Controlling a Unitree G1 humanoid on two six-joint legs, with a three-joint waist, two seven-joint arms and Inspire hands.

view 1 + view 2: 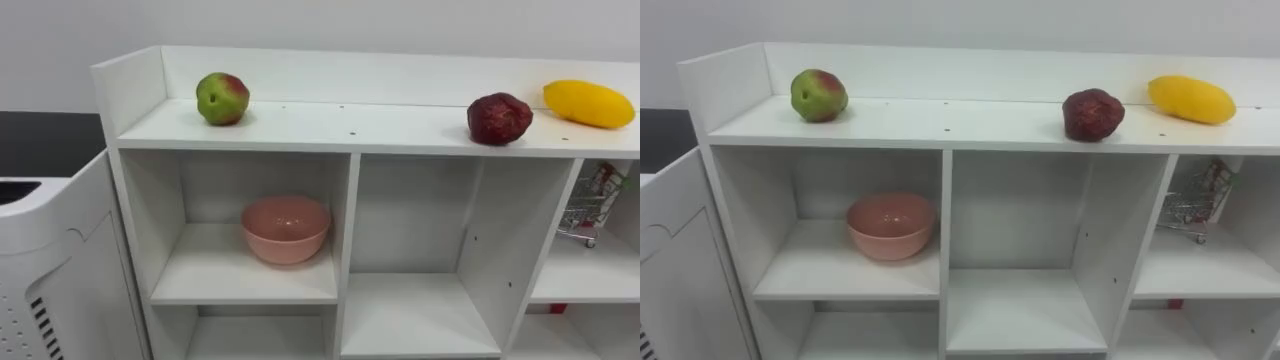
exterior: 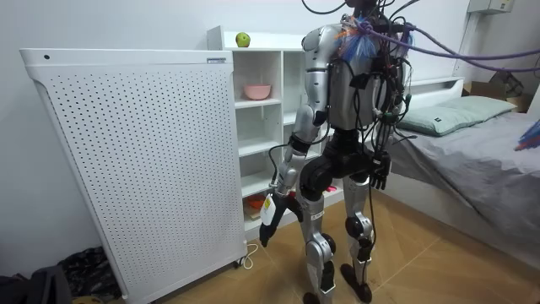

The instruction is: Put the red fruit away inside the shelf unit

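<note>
A white perforated cabinet (image 1: 60, 270) fills the lower left of the eye views, hard against a white open-shelved closet (image 1: 345, 200). On the closet's top board sit three fruits: a green-and-red apple (image 1: 223, 98) at upper left, a dark red knobbly fruit (image 1: 499, 118) at upper right, and just beyond it a yellow mango (image 1: 589, 104). A pink round bowl (image 1: 285, 228) sits in the left compartment and a small wire shopping cart (image 1: 585, 210) at far right. The robot stands facing the closet, its left hand (image 2: 270, 211) and right hand (image 2: 379, 171) hanging low, both open.
</note>
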